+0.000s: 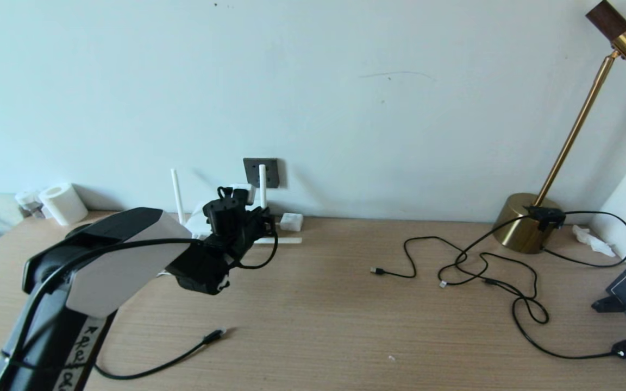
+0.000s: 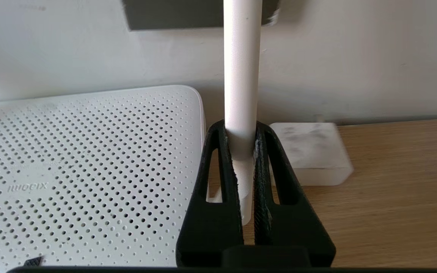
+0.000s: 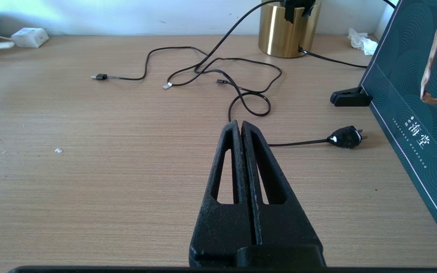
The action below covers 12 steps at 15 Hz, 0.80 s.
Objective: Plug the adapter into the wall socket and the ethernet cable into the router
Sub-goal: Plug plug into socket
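One antenna of the router is pinched btwn the left gripper fingers, by the wall under the wall socket. Adapter sits just beside. Ethernet cable lies loose on desk. Right gripper closed, empty, over desk.

White, dot-perforated router; dark grey wall socket; brass-gold lamp base.

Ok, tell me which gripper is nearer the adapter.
Left. The left gripper is shut on a router antenna, with the adapter on the desk just beside it. The right gripper is shut and empty, far across the desk from the adapter.
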Motion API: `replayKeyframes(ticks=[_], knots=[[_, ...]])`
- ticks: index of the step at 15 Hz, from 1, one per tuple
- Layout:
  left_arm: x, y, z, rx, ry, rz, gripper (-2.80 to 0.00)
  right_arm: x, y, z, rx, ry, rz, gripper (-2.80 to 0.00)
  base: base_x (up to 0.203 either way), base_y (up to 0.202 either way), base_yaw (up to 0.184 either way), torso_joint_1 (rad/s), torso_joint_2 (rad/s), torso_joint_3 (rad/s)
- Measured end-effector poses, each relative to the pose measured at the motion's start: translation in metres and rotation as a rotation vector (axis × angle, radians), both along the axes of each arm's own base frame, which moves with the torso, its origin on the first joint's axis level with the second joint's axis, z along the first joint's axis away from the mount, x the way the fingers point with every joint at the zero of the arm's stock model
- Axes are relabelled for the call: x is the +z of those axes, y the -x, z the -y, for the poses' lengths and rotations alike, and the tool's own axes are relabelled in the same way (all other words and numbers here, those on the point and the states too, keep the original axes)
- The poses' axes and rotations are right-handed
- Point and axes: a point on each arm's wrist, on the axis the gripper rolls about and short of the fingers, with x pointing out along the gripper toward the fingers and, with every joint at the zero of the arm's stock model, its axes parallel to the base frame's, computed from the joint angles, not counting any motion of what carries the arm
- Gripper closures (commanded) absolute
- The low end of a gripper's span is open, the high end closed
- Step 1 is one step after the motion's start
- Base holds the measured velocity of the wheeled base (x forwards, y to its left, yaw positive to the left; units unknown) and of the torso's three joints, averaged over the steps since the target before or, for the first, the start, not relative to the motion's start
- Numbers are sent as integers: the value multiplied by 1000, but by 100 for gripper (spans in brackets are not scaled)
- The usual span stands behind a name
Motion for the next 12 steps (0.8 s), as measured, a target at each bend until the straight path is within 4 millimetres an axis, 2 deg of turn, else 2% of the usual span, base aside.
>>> replayKeyframes(ticks=[7,10,12], knots=[[-5,-4,-3,-12,8,18,-280,0,0,0,-1,0,1,0,0,0,0,0,0,0],[3,18,3,-38,11,33,-280,0,0,0,0,0,0,0,0,0,0,0,0,0],[9,48,9,-84,-2,-9,-280,0,0,0,0,0,1,0,0,0,0,0,0,0]])
